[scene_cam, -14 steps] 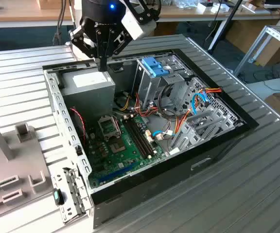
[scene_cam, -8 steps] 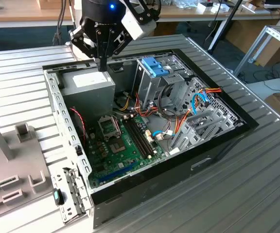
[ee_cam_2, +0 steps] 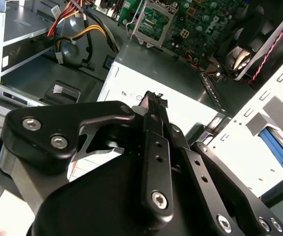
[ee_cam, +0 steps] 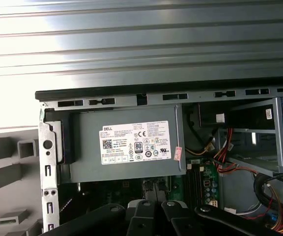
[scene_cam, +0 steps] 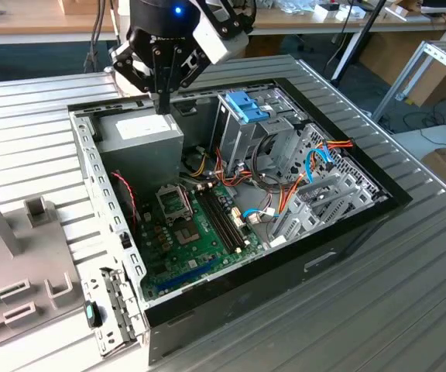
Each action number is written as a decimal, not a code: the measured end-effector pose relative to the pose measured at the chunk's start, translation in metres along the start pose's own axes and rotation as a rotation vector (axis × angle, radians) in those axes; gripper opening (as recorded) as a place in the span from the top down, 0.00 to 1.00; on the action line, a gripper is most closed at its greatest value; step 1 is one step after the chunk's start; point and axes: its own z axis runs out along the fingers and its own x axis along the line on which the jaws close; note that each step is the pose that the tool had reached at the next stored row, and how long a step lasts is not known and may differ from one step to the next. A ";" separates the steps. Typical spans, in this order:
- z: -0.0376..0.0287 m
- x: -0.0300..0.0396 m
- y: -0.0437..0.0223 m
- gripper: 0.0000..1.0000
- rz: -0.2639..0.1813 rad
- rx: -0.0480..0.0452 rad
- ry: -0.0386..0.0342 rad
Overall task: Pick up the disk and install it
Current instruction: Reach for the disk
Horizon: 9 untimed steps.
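Note:
My gripper [scene_cam: 163,102] hangs over the grey power supply [scene_cam: 140,133] in the back corner of the open computer case, fingertips just above its white label. In both wrist views the black fingers [ee_cam_2: 152,105] [ee_cam: 154,209] lie together with nothing between them, so the gripper is shut and empty. A bright blue carrier rail [scene_cam: 248,107] stands at the top of the metal drive cage, to the exterior view's right of the gripper and apart from it. Whether the disk's grey body sits under that rail is hidden. Another blue strip [ee_cam_2: 279,147] lies on the pale fixture beside the case.
The case [scene_cam: 91,155] lies open on a ribbed metal table [scene_cam: 409,294]. Inside are a green motherboard [scene_cam: 196,232], orange, red and blue cables [scene_cam: 316,163] and bent metal brackets. A grey fixture [scene_cam: 14,263] stands at the exterior view's left. Desks and frames stand behind.

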 end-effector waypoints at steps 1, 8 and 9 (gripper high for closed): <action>0.0000 0.0010 -0.0001 0.89 0.000 0.0000 0.0000; -0.0002 0.0066 -0.0005 0.89 0.000 0.0000 0.0000; -0.0002 0.0073 -0.0006 0.89 0.000 0.0000 0.0000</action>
